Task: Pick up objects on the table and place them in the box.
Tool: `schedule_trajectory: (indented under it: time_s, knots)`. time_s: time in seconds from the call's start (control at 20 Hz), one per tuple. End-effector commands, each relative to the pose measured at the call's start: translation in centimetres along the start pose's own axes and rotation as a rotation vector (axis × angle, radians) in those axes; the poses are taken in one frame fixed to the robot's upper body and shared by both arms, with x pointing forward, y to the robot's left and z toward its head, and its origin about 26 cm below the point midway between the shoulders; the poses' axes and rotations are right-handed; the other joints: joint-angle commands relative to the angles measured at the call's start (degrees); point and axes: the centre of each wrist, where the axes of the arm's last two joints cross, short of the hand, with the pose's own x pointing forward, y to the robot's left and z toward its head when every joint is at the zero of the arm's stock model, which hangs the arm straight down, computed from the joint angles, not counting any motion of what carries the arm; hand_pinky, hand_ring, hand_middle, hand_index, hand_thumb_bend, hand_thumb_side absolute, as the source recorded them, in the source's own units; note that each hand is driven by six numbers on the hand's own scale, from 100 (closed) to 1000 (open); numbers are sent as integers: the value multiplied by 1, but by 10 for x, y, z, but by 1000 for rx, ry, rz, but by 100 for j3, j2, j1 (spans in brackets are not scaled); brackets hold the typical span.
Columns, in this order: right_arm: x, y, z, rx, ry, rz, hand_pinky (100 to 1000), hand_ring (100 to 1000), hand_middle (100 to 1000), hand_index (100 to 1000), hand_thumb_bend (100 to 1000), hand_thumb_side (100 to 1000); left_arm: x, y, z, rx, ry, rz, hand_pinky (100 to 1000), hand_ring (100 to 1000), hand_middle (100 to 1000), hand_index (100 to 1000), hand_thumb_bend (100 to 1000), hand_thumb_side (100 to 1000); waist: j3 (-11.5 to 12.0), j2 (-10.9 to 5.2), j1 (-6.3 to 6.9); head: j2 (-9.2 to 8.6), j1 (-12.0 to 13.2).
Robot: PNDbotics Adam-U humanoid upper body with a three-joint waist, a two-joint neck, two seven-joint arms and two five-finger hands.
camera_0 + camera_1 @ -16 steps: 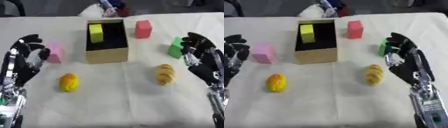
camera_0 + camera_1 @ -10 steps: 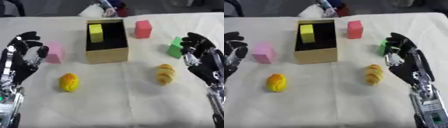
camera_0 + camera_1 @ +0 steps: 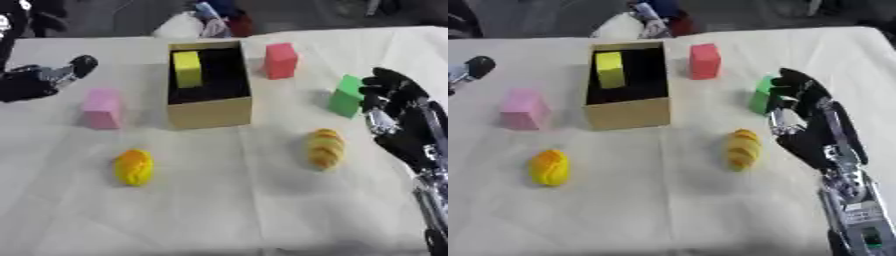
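Observation:
An open cardboard box (image 3: 210, 113) stands at the middle back with a yellow block (image 3: 186, 69) upright inside it. Around it on the cloth lie a pink block (image 3: 101, 108), a red block (image 3: 280, 60), a green block (image 3: 345, 96), a yellow-orange rounded thing (image 3: 134, 167) and a bread-shaped thing (image 3: 324, 148). My left hand (image 3: 35, 82) hovers at the left edge, up and left of the pink block, open and holding nothing. My right hand (image 3: 811, 130) stands open, fingers up, just right of the green block and the bread-shaped thing.
A white cloth (image 3: 227, 210) covers the table. Beyond its far edge lies a heap of white and coloured things (image 3: 210, 22). The cloth's front half holds only the two rounded things.
My left hand has swung up and back from beside the pink block to the left edge, turning sideways. The right hand has barely moved. No object has shifted.

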Motion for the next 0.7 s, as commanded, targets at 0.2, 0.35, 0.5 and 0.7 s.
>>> schedule_trajectory:
  time_s: [0.2, 0.35, 0.5, 0.7]
  knots:
    - [1, -5, 1, 33, -2, 30, 709, 776, 744, 867, 100, 328, -26, 21, -38, -464, 85, -293, 828, 763, 775, 863, 717, 384, -98, -221, 37, 27, -3]
    - [0, -5, 2, 34, 6, 29, 709, 776, 744, 866, 100, 329, -39, 6, -56, -636, 140, -353, 829, 778, 790, 865, 712, 340, -108, -248, 42, 27, -40]
    - [-1, -4, 3, 36, 7, 27, 709, 776, 744, 866, 100, 329, -50, -10, -68, -719, 181, -393, 831, 787, 800, 866, 710, 318, -112, -261, 36, 27, -67]
    - [-2, -4, 3, 34, 11, 24, 708, 776, 744, 866, 100, 329, -62, -30, -75, -788, 227, -421, 834, 797, 811, 868, 717, 306, -114, -277, 36, 27, -78]
